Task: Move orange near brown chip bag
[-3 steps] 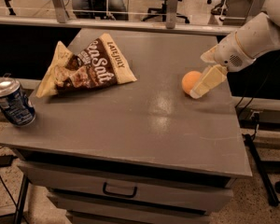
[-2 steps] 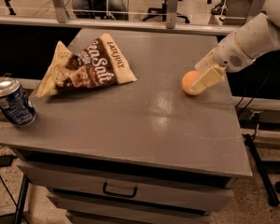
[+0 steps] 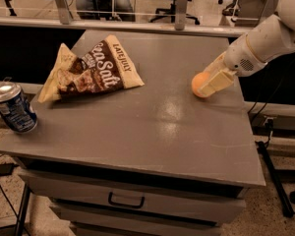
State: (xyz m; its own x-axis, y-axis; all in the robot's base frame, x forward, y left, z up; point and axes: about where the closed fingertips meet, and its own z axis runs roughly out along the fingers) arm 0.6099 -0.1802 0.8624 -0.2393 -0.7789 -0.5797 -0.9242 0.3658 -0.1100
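The orange (image 3: 197, 82) is a small round fruit on the right side of the grey table top, partly covered by my gripper. My gripper (image 3: 210, 81) reaches in from the upper right on a white arm, and its pale fingers (image 3: 215, 82) lie around the orange at table height. The brown chip bag (image 3: 92, 70) with white "Sea Salt" lettering lies flat at the table's left, well apart from the orange.
A blue-and-white soda can (image 3: 13, 107) stands at the table's (image 3: 152, 132) front left corner. A drawer handle (image 3: 126, 200) is below the front edge. A rail and office chairs stand behind the table.
The gripper has slid a little left along the table and closed in around the orange. The chip bag and can have not moved.
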